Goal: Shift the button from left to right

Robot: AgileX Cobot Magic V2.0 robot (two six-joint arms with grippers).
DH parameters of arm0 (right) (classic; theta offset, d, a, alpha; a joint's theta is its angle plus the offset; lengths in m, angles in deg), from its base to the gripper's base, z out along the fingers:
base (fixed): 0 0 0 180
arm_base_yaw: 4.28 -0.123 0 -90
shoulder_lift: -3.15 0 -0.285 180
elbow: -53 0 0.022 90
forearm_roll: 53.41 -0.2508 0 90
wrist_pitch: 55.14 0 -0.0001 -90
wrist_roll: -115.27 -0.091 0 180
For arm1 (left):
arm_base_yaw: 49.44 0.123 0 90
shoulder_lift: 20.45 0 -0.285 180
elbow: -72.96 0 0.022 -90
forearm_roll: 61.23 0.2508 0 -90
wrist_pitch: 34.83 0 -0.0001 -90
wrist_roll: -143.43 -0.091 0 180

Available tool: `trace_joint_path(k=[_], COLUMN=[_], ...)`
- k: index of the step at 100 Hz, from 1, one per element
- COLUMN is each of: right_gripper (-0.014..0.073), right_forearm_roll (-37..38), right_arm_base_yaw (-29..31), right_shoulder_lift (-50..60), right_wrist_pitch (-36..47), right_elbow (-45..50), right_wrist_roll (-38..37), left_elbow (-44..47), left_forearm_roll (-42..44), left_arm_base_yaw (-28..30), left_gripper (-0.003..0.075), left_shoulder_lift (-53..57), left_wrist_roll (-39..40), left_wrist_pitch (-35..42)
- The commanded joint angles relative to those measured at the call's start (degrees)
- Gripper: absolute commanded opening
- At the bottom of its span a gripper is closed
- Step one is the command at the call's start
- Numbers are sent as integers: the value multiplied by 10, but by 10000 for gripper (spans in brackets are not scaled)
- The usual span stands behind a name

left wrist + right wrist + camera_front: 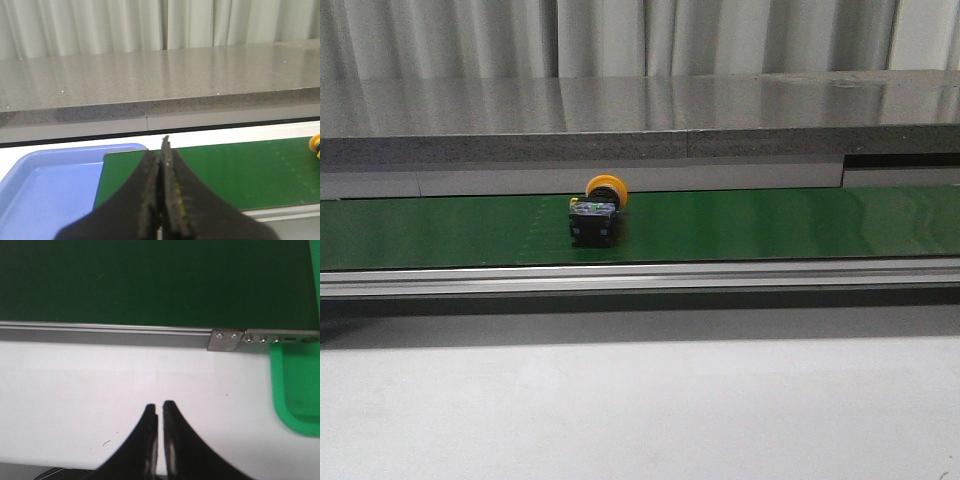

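The button (596, 213) lies on its side on the green belt (770, 225), left of the middle in the front view, with its yellow-orange cap toward the back and its black body toward the front. A sliver of its yellow cap (315, 145) shows at the edge of the left wrist view. My left gripper (163, 150) is shut and empty over the belt's left end, well apart from the button. My right gripper (160, 409) is shut and empty over the white table, in front of the belt. Neither gripper shows in the front view.
A blue tray (45, 185) sits at the belt's left end. A green tray (297, 385) sits at the belt's right end. An aluminium rail (640, 275) runs along the belt's front edge. A grey stone ledge (620, 125) stands behind the belt.
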State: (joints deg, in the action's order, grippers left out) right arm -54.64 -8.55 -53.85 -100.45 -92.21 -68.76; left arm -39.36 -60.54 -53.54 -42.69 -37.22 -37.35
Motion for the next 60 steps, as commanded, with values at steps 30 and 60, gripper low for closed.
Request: trace_joint_path(k=[30, 60], right_gripper=[602, 601], right_forearm_roll=[-24, -66], right_arm_base_yaw=[-2, -5], right_shoulder_lift=[2, -42], right_wrist_pitch=[32, 65], right_elbow=[-21, -60], right_wrist_roll=[0, 1], left_elbow=[-15, -15], left_forearm_roll=[-3, -3], left_arm_base_yaw=[-4, -4], left_gripper=[-21, -21], left_shoulder_lift=[-3, -3], left_wrist_roll=[-2, -2], left_wrist_pitch=[48, 48])
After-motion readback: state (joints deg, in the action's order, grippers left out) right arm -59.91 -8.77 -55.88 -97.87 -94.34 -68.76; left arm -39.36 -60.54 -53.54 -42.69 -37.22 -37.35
